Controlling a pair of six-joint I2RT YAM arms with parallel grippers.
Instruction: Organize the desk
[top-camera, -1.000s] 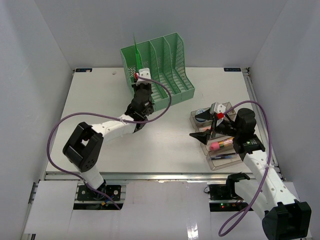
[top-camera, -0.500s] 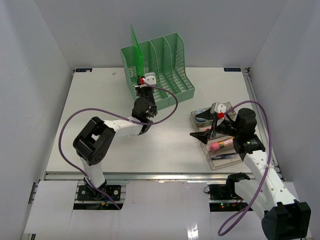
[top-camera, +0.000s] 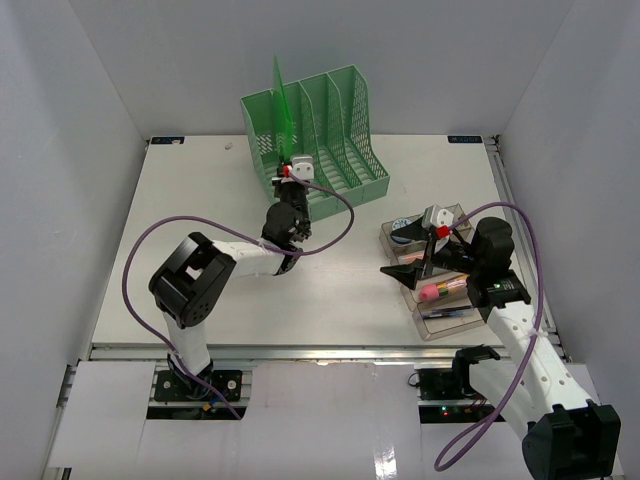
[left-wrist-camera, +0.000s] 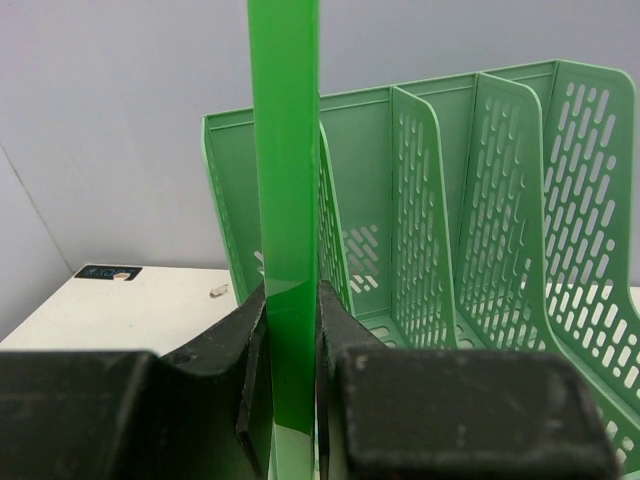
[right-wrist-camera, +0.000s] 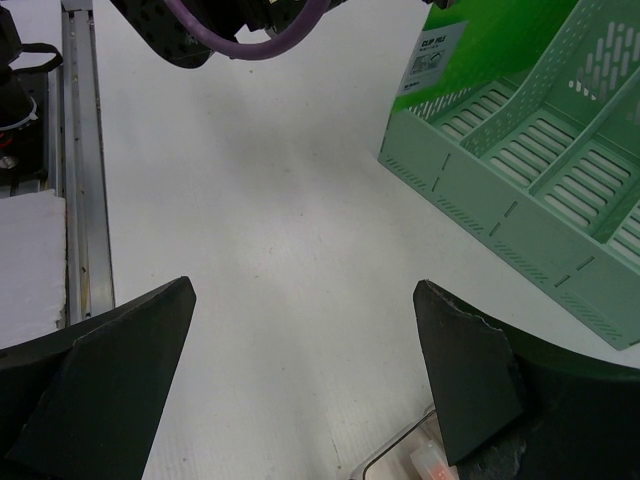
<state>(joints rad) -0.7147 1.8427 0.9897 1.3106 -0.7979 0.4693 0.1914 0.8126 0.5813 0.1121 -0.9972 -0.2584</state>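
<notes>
The white desk carries a green slotted file rack at the back. My left gripper is shut on a thin green folder, held upright and edge-on at the rack's left end. In the left wrist view the folder rises between the fingers, in line with the rack's leftmost divider. My right gripper hangs open over bare desk with nothing between its fingertips. The right wrist view shows the folder at the rack's left end.
A clear plastic tray at the right holds a pink item and other small things, right beside my right gripper. A purple cable loops off the left arm. White walls enclose the desk, and a metal rail runs along its front.
The left arm has folded in and shifted right, turning the folder more upright. The right arm has not moved.
</notes>
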